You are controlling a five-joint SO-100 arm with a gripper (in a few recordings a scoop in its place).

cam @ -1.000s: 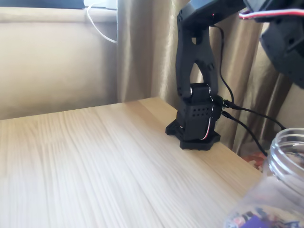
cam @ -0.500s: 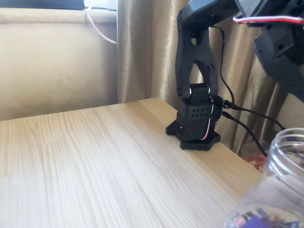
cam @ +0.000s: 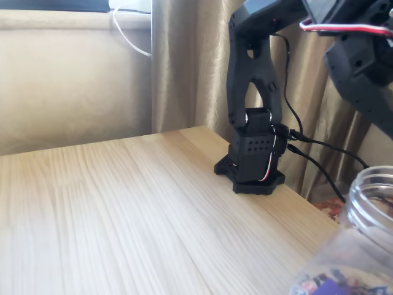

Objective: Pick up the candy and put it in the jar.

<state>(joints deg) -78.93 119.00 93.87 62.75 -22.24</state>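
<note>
Black SO-100 arm (cam: 249, 80) stands on its base (cam: 250, 175) at the far right edge of the light wood table (cam: 123, 209) in the fixed view. Upper links run up and right out of the top of the picture; a bulky black wrist section (cam: 362, 67) with a red-white-black wire bundle (cam: 344, 26) hangs at the top right corner, cut by the picture edge. Fingertips out of sight, so can't tell if the jaws are spread or pressed together, or pinching anything.

Clear plastic jar (cam: 368, 209) sits at the bottom right corner, close to the camera, blurred, ribbed thread rim up, mouth below the wrist section and apart from it. Purple and dark wrappers (cam: 325, 284) show through its lower wall. No loose candy can be made out on the tabletop.

Black cables (cam: 319, 153) trail from the base toward the right. Beige curtain (cam: 184, 67) behind the arm, white cable (cam: 126, 31) at top left.
</note>
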